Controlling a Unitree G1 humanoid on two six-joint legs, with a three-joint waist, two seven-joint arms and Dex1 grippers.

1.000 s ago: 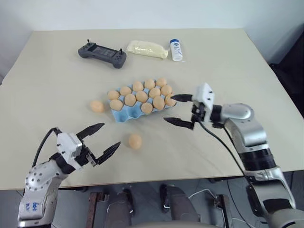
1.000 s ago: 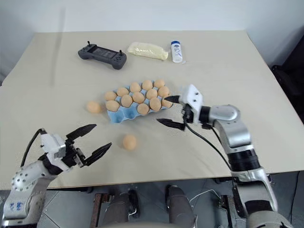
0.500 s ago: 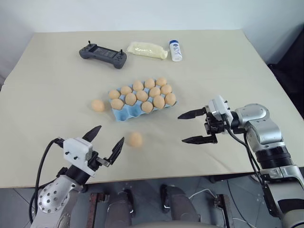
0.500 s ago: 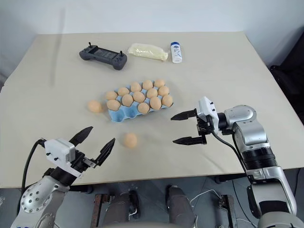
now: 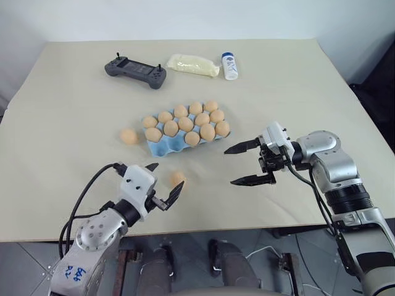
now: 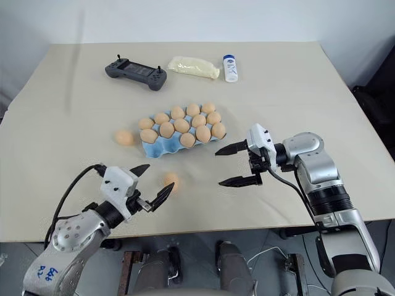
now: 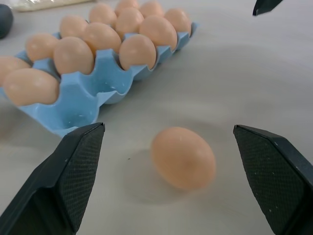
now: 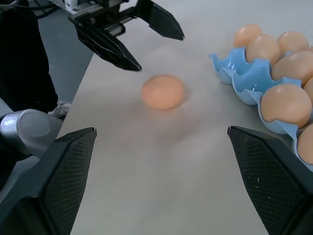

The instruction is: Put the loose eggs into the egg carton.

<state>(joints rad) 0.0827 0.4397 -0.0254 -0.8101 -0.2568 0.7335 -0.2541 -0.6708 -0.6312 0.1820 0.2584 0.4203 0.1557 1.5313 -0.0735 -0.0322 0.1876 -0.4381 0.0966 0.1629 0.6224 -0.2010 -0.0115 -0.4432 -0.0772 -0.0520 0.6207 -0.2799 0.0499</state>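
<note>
Step in hand: approach to a loose egg [image 5: 177, 179], which lies on the table between the wide-spread fingers of the left gripper [image 5: 163, 184], untouched; the next move, by my reading, calls for closing gently on it and carrying it toward 12 o'clock to the egg carton [image 5: 162, 148], whose near-left cups stand empty. Right gripper [image 5: 247, 163], at 3 o'clock of that egg, fingers likewise spread and empty; second loose egg [image 5: 128, 136] just beside the carton at its 9 o'clock. Surface: beige table [image 5: 296, 98], bearing at its far side a black controller [image 5: 135, 71], a pale yellow packet [image 5: 192, 65] and a small white bottle [image 5: 230, 65]; light wall beyond.
</note>
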